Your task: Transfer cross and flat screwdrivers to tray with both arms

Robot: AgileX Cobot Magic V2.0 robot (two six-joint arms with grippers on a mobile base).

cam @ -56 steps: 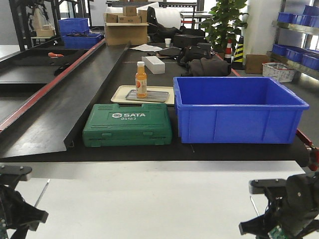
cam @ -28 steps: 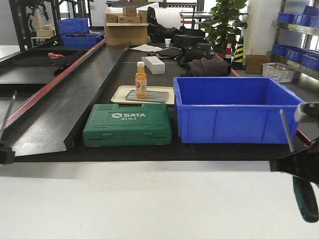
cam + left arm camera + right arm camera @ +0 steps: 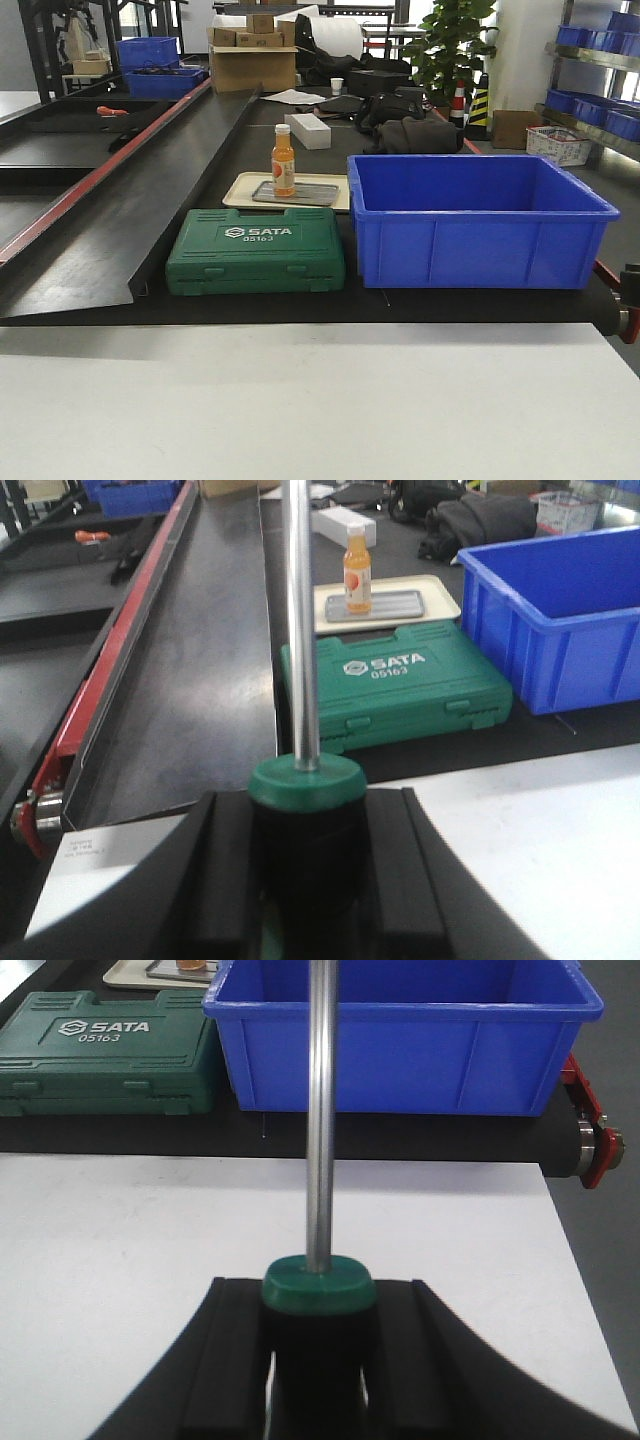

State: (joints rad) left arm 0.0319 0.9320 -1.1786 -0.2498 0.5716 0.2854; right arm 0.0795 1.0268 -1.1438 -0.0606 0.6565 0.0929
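In the left wrist view my left gripper [image 3: 307, 815] is shut on the green-and-black handle of a screwdriver [image 3: 300, 630], whose steel shaft points away from me toward the green case. In the right wrist view my right gripper [image 3: 318, 1300] is shut on a like screwdriver [image 3: 320, 1110] above the white table, its shaft pointing at the blue bin. Both tips run out of frame, so I cannot tell cross from flat. The cream tray [image 3: 240, 190] lies behind the green case and also shows in the left wrist view [image 3: 435, 602]. Only a bit of my right gripper shows in the front view, at its right edge.
A green SATA tool case [image 3: 256, 250] and a large blue bin [image 3: 475, 220] stand on the black belt beyond the white table [image 3: 300, 400]. An orange bottle [image 3: 284, 160] stands on a grey metal plate in the tray. A red roller bracket [image 3: 592, 1150] sits at the belt's right end.
Both grippers rose from low over the white table with the screwdrivers in them, moved to the left and right edges of the front view, and the left one is now out of that view, the right one nearly so.
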